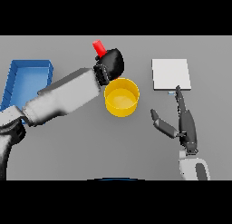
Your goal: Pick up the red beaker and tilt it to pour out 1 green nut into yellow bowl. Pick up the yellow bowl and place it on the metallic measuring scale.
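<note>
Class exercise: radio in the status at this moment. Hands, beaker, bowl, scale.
Left robot hand shut on red beaker, held behind yellow bowl. Right robot hand open, idle near metallic scale. Nothing on the scale.

**Single head camera, looking down**

One view only, from the robot's head, angled steeply down at the grey table [68,150]. Mid-range: blue bin [27,80] at left edge, scale [170,74] far right. No second view to overlap.
</note>
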You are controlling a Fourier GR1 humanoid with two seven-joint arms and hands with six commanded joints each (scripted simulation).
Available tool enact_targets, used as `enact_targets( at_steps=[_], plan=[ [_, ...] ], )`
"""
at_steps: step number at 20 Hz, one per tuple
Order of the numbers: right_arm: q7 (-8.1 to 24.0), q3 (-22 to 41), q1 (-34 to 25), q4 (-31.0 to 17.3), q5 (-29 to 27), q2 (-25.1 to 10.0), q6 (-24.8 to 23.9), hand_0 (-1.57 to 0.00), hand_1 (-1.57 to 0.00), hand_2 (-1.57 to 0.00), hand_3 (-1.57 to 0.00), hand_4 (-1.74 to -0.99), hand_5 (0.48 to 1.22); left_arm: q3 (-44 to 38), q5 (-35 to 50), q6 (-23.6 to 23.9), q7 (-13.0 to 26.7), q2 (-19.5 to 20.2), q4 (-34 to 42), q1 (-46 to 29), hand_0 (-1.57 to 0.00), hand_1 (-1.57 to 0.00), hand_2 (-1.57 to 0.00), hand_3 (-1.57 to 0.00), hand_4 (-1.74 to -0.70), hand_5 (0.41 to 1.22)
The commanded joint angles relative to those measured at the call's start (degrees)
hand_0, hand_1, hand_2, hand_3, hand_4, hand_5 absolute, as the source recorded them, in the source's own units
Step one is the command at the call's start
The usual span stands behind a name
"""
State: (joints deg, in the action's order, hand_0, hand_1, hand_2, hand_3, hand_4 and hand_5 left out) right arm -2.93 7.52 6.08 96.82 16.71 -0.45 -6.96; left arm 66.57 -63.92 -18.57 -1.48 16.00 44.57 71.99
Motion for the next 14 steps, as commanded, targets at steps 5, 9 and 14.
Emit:
enact_targets(
  at_steps=[5,9,14],
  plan=[
    [-2.2,-0.4,0.4,-1.2,-0.6,-0.3,0.3,0.00,0.00,0.00,0.00,-1.206,0.591,4.9,-2.7,0.6,-1.4,-1.3,-1.4,2.4,-1.57,-1.57,-1.57,-1.57,-1.73,1.221],
    [-2.1,-0.2,-0.4,-1.9,0.7,-0.2,-0.7,0.00,0.00,0.00,0.00,-1.207,0.594,7.3,-3.5,2.0,-4.1,-0.9,-2.7,5.0,-1.57,-1.57,-1.57,-1.57,-1.73,1.221],
    [-2.6,0.2,-0.2,-0.4,1.2,-0.2,-0.8,0.00,0.00,0.00,0.00,-1.201,0.592,3.3,-0.4,4.1,-5.4,2.5,-5.6,12.8,-1.57,-1.57,-1.40,-1.51,-1.68,1.221]
  ],
)
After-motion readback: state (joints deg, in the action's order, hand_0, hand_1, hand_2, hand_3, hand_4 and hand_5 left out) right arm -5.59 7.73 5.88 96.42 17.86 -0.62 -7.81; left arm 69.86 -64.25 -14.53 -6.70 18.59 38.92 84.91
